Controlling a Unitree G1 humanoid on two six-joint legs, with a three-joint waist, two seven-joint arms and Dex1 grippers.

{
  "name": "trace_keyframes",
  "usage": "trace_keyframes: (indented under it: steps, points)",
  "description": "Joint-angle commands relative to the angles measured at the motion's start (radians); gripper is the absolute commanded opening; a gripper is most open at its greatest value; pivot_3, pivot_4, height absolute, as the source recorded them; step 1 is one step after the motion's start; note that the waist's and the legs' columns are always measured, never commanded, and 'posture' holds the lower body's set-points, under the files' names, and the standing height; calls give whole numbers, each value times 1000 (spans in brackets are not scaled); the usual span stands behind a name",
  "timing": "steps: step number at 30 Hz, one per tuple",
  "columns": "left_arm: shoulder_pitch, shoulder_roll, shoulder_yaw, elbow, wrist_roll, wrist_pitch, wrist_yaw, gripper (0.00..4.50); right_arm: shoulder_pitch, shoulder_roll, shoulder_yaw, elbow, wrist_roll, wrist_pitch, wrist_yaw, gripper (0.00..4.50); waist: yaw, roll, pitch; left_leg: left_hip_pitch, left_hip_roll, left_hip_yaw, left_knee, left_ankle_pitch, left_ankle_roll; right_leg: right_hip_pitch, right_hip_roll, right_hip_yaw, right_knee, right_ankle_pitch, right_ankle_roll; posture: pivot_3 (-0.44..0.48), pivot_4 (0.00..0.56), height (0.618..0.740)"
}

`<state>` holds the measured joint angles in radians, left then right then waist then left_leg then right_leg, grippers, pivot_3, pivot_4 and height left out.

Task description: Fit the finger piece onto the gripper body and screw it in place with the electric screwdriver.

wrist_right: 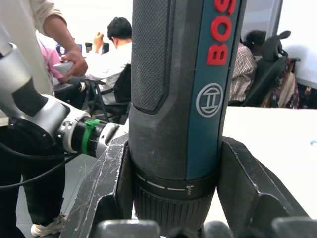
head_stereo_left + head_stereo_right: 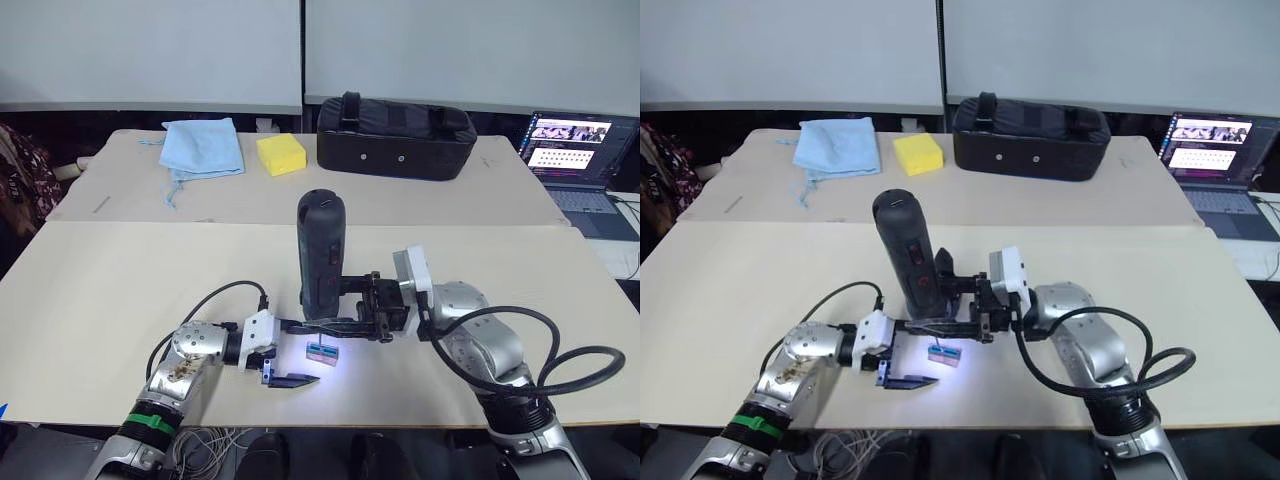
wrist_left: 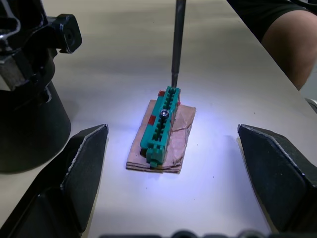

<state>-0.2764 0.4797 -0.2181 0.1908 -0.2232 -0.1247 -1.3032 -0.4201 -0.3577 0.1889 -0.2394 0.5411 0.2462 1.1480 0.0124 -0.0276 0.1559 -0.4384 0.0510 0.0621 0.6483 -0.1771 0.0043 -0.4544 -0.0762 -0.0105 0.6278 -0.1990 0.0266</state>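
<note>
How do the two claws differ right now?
The right claw is shut on the screwdriver, holding it upright; the left claw is open and holds nothing. The right grips from the side, above the table; the left lies low beside the green block under the bit. Both have black fingers.

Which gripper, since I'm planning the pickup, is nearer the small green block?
Left. The left gripper straddles the green block with open fingers; the right gripper is higher up, clamping the electric screwdriver.
</note>
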Motion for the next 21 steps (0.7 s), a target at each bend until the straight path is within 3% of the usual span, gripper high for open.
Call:
trace_keyframes:
  steps: [1, 21]
  points:
    - [-1, -10, -26, 8, 11, 7, 7, 4423, -30, 13, -20, -16, 9, -38, -3, 1929, 0, 0, 0, 0, 0, 0, 0, 0, 0, 0, 0, 0, 0, 0, 0, 0, 150, 740]
    - [16, 12, -17, -13, 8, 28, 17, 4423, -24, 21, -10, 17, -22, -62, 26, 1929, -1, 0, 0, 0, 0, 0, 2, 0, 0, 1, 0, 0, 2, 0, 0, 0, 150, 740]
